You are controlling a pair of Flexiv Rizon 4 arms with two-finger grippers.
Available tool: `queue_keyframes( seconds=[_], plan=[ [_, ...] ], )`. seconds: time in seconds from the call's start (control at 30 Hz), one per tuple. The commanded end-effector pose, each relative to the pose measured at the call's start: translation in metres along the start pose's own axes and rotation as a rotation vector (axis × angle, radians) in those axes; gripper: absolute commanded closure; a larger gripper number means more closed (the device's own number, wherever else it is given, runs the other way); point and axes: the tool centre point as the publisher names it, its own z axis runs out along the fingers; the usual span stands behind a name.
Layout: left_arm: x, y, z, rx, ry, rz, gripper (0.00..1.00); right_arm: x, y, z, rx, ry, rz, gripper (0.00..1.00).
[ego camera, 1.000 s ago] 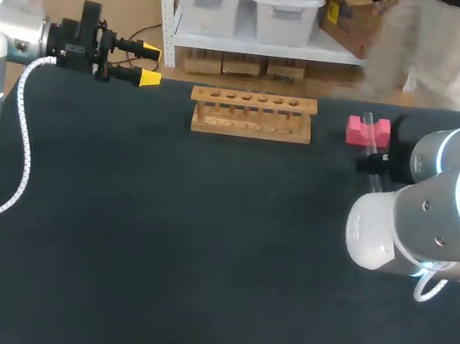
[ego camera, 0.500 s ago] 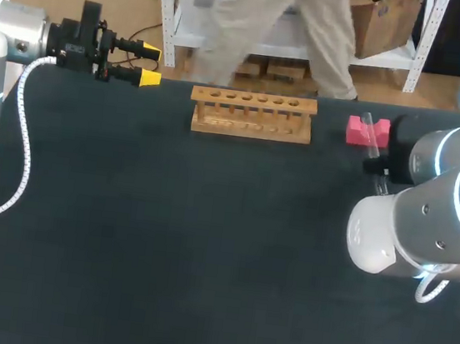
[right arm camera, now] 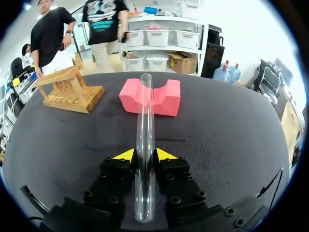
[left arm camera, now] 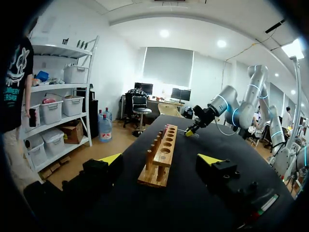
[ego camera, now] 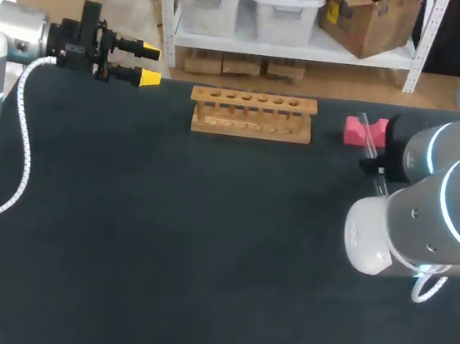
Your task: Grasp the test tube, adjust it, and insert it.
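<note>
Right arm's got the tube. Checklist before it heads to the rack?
1. Clear glass test tube gripped from both sides by the right hand: ok.
2. Tube lifted free of the pink foam block: cannot tell; its far end overlaps the block's notch.
3. Tube upright for insertion: not ok; it runs out along the fingers.
4. Wooden test tube rack standing, holes empty: ok.
5. Left hand open and well aside of the rack: ok.

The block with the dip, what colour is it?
The notched foam block is pink, clearest in the right wrist view.
</note>
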Motion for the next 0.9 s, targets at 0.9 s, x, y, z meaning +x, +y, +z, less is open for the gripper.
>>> queue_keyframes(
  seconds=[0.9],
  plan=[
    [0.001,-0.001,0.0,-0.003,-0.002,0.002,0.0,-0.032,0.075,-0.093,0.236,-0.124,0.063,1.0]
  ],
)
